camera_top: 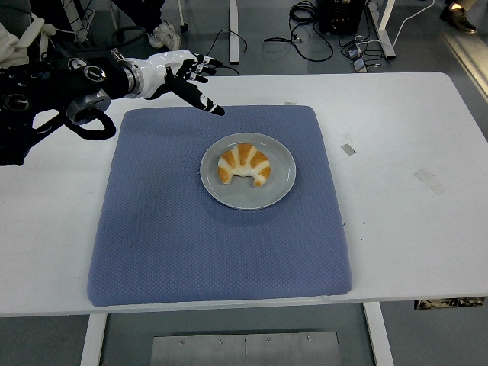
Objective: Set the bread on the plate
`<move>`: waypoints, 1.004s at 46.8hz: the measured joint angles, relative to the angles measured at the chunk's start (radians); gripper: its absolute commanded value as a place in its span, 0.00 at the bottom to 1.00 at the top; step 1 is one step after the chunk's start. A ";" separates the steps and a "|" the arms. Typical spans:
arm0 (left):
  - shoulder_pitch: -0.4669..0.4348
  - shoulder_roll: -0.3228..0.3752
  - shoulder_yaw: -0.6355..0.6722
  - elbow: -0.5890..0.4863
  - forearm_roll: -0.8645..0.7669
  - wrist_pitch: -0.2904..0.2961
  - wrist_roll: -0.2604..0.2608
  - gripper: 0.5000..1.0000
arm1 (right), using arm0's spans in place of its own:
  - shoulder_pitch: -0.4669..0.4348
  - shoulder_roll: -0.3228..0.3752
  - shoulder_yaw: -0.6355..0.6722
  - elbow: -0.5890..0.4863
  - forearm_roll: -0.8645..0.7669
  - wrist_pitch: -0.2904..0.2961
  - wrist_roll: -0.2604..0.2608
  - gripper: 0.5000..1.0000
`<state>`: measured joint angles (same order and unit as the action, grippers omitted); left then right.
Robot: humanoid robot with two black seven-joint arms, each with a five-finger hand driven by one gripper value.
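White counter (396, 229) fills most of my view, with a grey floor, loose cables and desk legs beyond its far edge. A blue quilted fabric mat (213, 252) lies square on the counter. Near its middle sits a round grey plate (284, 187), and the golden, white-striped crescent-shaped bread (244, 165) rests wholly inside the plate's rim, slightly left of centre.

My left hand (183, 76), black and white, hovers at the middle of the mat's far edge, a short way from the plate. Its fingers are spread and relaxed, one pointing down toward the mat, and it grips nothing. My right arm is not in view.

Assessment: the placement appears complete as things lie.

Risks noted:
- A low sweep of the extended finger toward the plate could knock the rim and shift plate and bread together.
- The soft mat may let the plate slide or tilt if nudged.
- The dark cable loop (90, 126) hanging under the left forearm could catch the mat's corner on withdrawal and drag it.
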<state>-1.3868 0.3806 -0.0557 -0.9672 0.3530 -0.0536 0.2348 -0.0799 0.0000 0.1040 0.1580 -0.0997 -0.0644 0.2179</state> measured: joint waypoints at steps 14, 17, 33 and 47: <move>0.086 0.066 -0.181 0.079 -0.125 0.000 -0.010 0.97 | 0.000 0.000 -0.001 0.000 0.000 0.000 0.000 1.00; 0.139 0.067 -0.271 0.097 -0.131 0.000 -0.014 0.97 | 0.000 0.000 -0.001 0.000 0.000 0.000 0.000 1.00; 0.277 0.071 -0.484 0.182 -0.133 -0.006 -0.014 0.98 | 0.000 0.000 0.000 0.000 0.000 0.000 0.000 1.00; 0.325 0.095 -0.562 0.246 -0.135 -0.011 -0.014 0.99 | 0.000 0.000 -0.001 0.000 0.000 0.000 0.000 1.00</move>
<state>-1.0615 0.4754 -0.6174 -0.7214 0.2175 -0.0645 0.2207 -0.0799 0.0000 0.1034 0.1580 -0.0997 -0.0644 0.2178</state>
